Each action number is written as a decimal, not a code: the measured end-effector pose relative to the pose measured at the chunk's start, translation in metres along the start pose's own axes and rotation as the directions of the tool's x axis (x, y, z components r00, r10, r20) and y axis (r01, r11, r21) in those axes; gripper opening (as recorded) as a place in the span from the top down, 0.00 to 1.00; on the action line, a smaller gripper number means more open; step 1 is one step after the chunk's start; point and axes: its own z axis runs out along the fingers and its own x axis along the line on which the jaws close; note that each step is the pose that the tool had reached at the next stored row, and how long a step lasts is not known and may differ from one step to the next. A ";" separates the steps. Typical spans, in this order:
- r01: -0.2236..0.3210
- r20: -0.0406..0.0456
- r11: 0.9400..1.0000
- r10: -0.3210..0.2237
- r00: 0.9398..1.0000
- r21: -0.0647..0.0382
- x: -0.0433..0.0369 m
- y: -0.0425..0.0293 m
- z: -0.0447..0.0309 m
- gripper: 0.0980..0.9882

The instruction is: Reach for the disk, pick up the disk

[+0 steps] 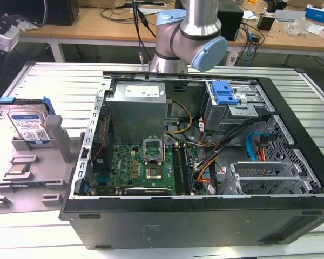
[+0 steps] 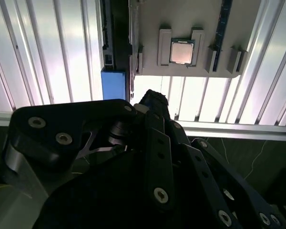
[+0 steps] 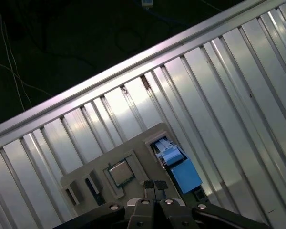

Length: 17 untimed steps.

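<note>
Jaws together, nothing between them. Black two-finger gripper (image 3: 155,187) hangs over the grey plastic parts fixture (image 3: 138,148), clear of it, tips betw. the small square silver chip (image 3: 120,172) and the disk (image 3: 180,168). The disk is a flat silver hard drive w/ white-and-blue label in a blue plastic bracket (image 1: 27,125). It stands tilted on edge in the fixture at exterior view's left, beside the open black PC case (image 1: 205,221) on the ribbed aluminium table (image 1: 54,81). No contact yet. My read: reach partly done; grasp and lift both left.
</note>
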 end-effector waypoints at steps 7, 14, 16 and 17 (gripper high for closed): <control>0.071 -0.003 0.997 -0.071 0.997 0.000 0.0000 0.0000 0.0000 0.99; 0.170 -0.006 0.985 -0.170 0.985 0.000 0.0000 0.0000 0.0000 0.99; 0.189 -0.007 0.982 -0.189 0.982 -0.001 0.0000 0.0000 0.0000 0.99; 0.198 -0.008 0.980 -0.198 0.980 -0.001 0.0000 0.0000 0.0000 0.99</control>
